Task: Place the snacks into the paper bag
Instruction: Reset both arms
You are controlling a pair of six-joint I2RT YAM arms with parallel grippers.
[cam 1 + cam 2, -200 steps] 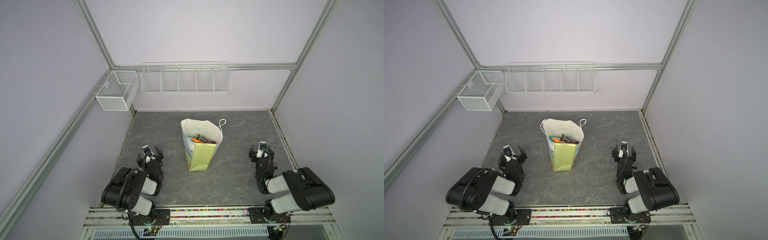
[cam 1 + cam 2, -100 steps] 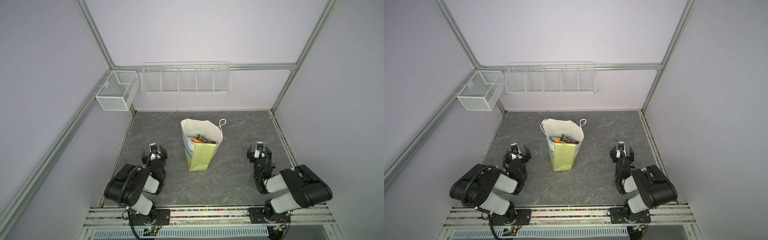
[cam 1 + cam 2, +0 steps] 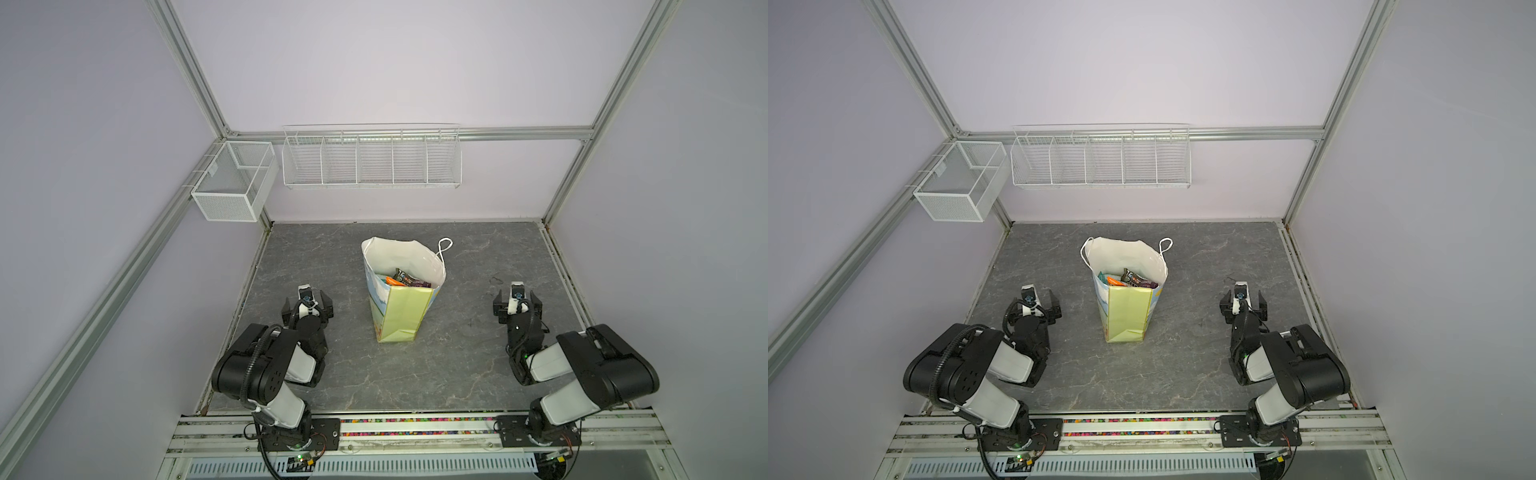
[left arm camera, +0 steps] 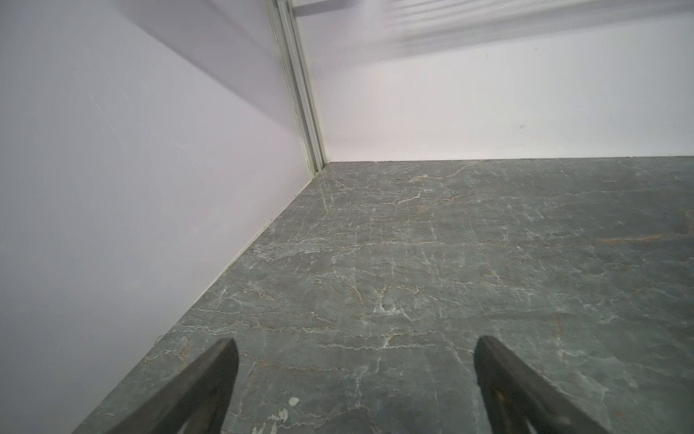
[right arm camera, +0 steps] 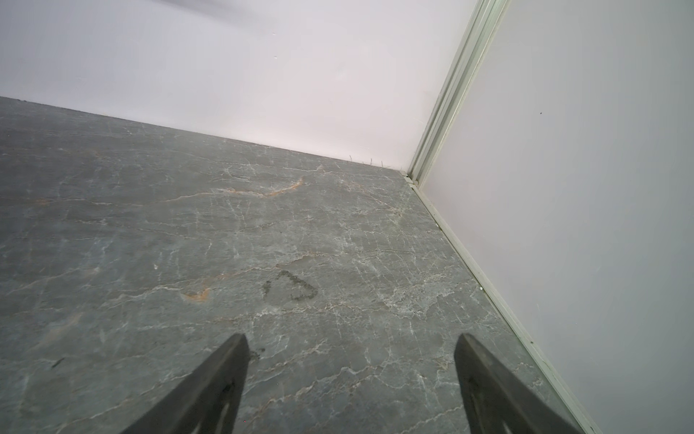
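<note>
Over the last second the left arm has swung its gripper (image 3: pixel 306 302) slightly toward the middle of the frame and squared it up. The right gripper (image 3: pixel 518 303) has shifted only a touch, and the paper bag (image 3: pixel 401 316) has not moved.

The paper bag stands upright at the centre of both top views, mouth open. The snacks (image 3: pixel 405 279) are heaped inside it; an orange packet and a brown-purple one show near the rim. No packet is visible on the grey marbled tabletop (image 3: pixel 457 257), so the loading looks complete.

The bag is the weak point. It is tall, stands free on a creased base, and nothing supports it, so a sideways brush from either arm could tip it and spill the packets. One white cord handle (image 3: pixel 444 245) loops outward at its upper right rim, and a passing finger could snag it.

The left gripper sits left of the bag and well apart from it, released. In the left wrist view (image 4: pixel 355 339) its jaws are spread wide over bare table, with nothing between them. The right gripper, right of the bag, is likewise open and empty in its wrist view (image 5: pixel 352 336). Two white wire baskets (image 3: pixel 372 160) hang on the walls in the upper frame.
</note>
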